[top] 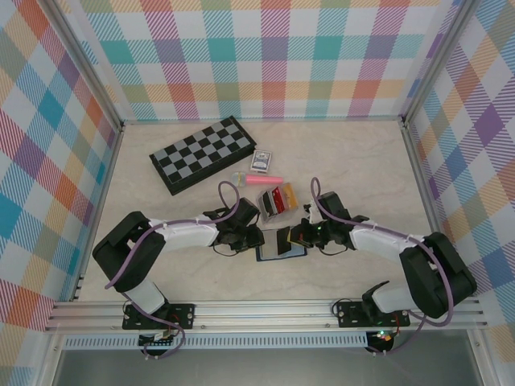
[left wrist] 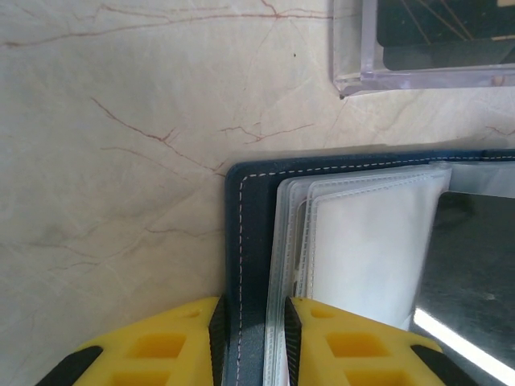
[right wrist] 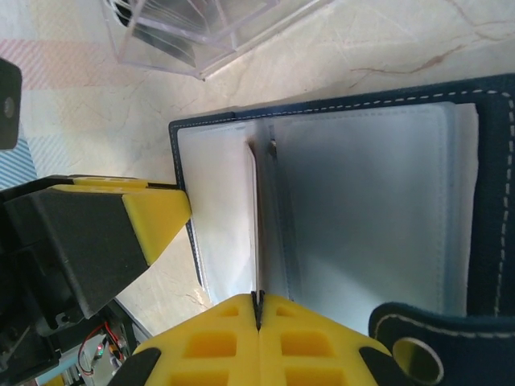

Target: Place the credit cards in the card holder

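We see the card holder (left wrist: 244, 241) lying open on the bench (top: 354, 169) between the arms, its left cover edge between the part-open fingers of the left gripper (left wrist: 254, 322). The fingers of the right gripper (right wrist: 257, 301) are closed on a black card (left wrist: 471, 273), held edge-on over the clear sleeves. Other credit cards (top: 282, 199) sit in the clear box (left wrist: 418, 76) just behind.

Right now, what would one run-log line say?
left gripper: part open around card holder edge | right gripper: shut on black card, at clear sleeves | card holder: open on table
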You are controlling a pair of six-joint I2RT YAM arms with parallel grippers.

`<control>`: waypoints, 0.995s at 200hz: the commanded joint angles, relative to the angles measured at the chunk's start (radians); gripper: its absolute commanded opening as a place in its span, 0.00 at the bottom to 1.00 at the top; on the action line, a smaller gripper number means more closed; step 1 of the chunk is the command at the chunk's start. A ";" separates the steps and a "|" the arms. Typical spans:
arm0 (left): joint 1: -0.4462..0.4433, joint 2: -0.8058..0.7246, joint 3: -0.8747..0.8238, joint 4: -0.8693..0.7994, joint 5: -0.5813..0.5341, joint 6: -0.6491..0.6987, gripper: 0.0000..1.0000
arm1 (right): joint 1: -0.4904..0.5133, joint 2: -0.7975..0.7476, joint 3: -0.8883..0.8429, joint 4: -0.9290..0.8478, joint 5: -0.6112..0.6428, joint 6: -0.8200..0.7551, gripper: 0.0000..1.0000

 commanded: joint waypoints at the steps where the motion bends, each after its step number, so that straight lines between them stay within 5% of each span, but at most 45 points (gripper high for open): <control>1: -0.021 0.030 -0.004 0.011 0.006 0.004 0.27 | -0.001 0.023 -0.015 0.012 0.001 0.011 0.01; 76: -0.024 0.031 0.000 0.003 0.008 0.004 0.26 | -0.006 -0.081 0.000 -0.093 0.035 -0.026 0.01; 199: -0.025 0.034 0.006 0.002 0.009 0.004 0.26 | -0.005 0.044 -0.032 0.101 -0.091 0.002 0.01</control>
